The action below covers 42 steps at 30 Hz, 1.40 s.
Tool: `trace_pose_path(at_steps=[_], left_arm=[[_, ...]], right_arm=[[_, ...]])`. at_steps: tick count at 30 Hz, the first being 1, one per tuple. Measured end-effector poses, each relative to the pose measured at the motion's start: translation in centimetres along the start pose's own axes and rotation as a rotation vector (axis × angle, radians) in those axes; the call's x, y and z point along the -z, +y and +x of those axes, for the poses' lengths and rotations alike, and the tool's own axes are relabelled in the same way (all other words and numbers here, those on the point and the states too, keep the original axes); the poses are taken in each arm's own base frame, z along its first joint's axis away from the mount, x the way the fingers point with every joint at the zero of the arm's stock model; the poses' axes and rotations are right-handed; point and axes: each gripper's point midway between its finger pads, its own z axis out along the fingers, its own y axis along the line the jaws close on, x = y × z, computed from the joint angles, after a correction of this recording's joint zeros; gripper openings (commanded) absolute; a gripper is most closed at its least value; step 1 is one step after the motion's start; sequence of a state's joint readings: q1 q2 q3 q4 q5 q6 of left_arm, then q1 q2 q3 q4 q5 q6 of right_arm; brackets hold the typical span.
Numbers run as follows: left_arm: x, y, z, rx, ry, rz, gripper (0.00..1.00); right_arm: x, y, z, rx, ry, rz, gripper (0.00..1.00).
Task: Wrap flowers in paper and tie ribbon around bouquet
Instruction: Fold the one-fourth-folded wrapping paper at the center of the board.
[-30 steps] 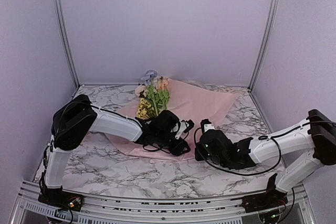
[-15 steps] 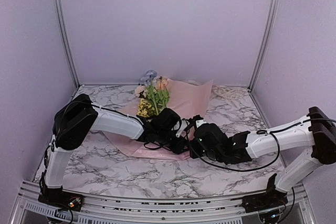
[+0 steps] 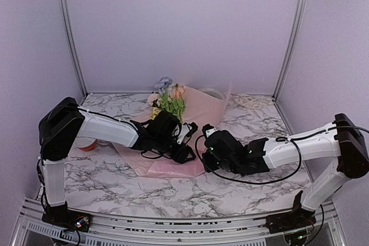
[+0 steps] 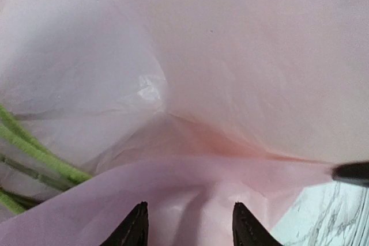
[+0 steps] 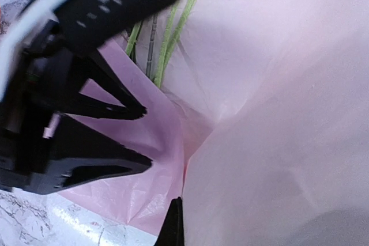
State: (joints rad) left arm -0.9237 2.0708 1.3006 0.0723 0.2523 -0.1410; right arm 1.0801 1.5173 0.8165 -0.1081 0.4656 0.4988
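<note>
The pink paper (image 3: 203,108) lies on the marble table with the flowers (image 3: 170,101) on its left part, blooms toward the back wall. My right gripper (image 3: 206,135) is shut on the paper's right edge, holding that flap folded over toward the stems (image 5: 173,27); only one of its fingertips (image 5: 174,211) shows, the other hidden behind the paper (image 5: 277,84). My left gripper (image 3: 189,141) hovers open over the paper's near right part, its tips apart above a fold, green stems (image 4: 34,154) to its left. The cream ribbon (image 3: 253,101) lies at the back right.
A round pale plate (image 3: 214,92) peeks out behind the paper's far edge. A small orange object (image 3: 86,145) sits under the left arm. Metal frame posts (image 3: 70,33) and purple walls enclose the table on three sides.
My right gripper shut on the paper's right edge and dragged it left, folding the sheet over. The left arm drew back to the left, its jaws a little wider.
</note>
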Motion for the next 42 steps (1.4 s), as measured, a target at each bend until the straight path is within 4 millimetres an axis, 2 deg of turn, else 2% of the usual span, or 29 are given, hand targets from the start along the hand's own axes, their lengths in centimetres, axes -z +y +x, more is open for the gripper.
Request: trace_pose_path(at_steps=[6,13,15,19,23,25,28,31,32,37,42], left_arm=[[4.8,0.2,0.5,0.012,-0.017,-0.017,0.51],[8.0,2.4,4.9,0.068,0.060,-0.110,0.61],[8.9,3.3,5.4,0.091,0.063,-0.136,0.62],[9.5,4.8,5.7,0.123,0.059,-0.165,0.62],[9.1,6.1,6.6,0.165,0.079,-0.179,0.61],[8.5,6.4,7.3,0.181,0.100,-0.172,0.51],[7.6,6.3,8.1,0.208,0.119,-0.136,0.25],[7.1,5.3,7.5,0.216,0.097,-0.069,0.03],[7.0,5.0,7.2,0.219,0.086,-0.048,0.00],[6.3,4.1,6.5,0.232,0.065,0.026,0.00],[5.6,6.2,6.6,0.264,0.078,-0.047,0.00]], right_arm=[[-0.5,-0.4,0.5,0.032,0.029,0.041,0.00],[-0.5,-0.4,0.4,0.051,0.038,0.050,0.00],[-0.5,-0.5,0.4,0.056,0.039,0.051,0.00],[-0.5,-0.4,0.4,0.066,0.039,0.051,0.00],[-0.6,-0.4,0.3,0.079,0.040,0.055,0.00],[-0.6,-0.4,0.3,0.087,0.041,0.055,0.00],[-0.6,-0.4,0.3,0.100,0.043,0.056,0.00],[-0.7,-0.3,0.1,0.120,0.047,0.060,0.00],[-0.8,-0.2,0.0,0.125,0.047,0.060,0.00],[-1.0,0.2,-0.5,0.148,0.048,0.061,0.00],[-1.2,0.4,-0.7,0.176,0.056,0.064,0.00]])
